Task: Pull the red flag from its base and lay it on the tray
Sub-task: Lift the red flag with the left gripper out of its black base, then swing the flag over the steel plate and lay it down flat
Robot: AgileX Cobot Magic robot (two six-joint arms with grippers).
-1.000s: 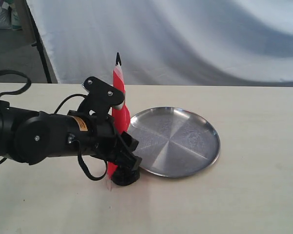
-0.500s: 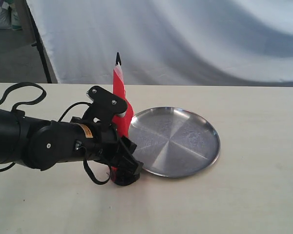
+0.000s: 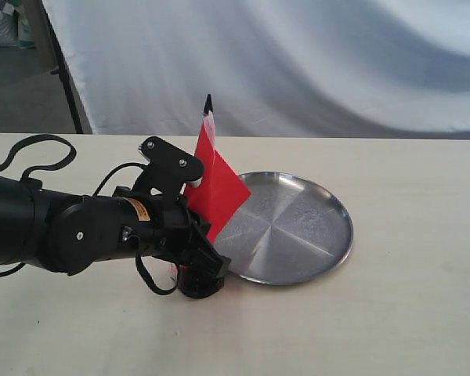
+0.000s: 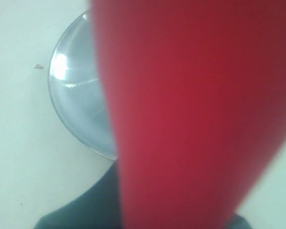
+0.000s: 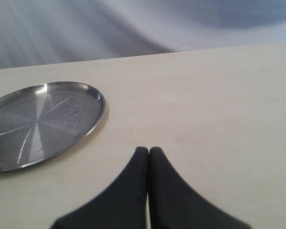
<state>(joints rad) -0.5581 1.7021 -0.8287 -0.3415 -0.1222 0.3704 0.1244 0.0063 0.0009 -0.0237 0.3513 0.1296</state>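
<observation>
The red flag (image 3: 219, 192) leans to the right over the near-left rim of the silver tray (image 3: 298, 227), its pointed black tip up. Its stick runs down to the black round base (image 3: 200, 285) on the table just left of the tray. My left gripper (image 3: 206, 263) is low on the stick right above the base and looks shut on it. In the left wrist view the red cloth (image 4: 190, 114) fills most of the picture, with the tray (image 4: 76, 95) behind it. My right gripper (image 5: 148, 150) is shut and empty over bare table, beside the tray (image 5: 38, 121).
The pale wooden table (image 3: 407, 313) carries only the tray and the base. A white cloth backdrop (image 3: 298, 63) hangs behind the far edge. A black stand leg (image 3: 63, 78) and black cables (image 3: 31, 149) are at the back left.
The flag has tilted to the right, its tip moving right and lower and its cloth swinging out over the tray's rim. The left arm has barely shifted.
</observation>
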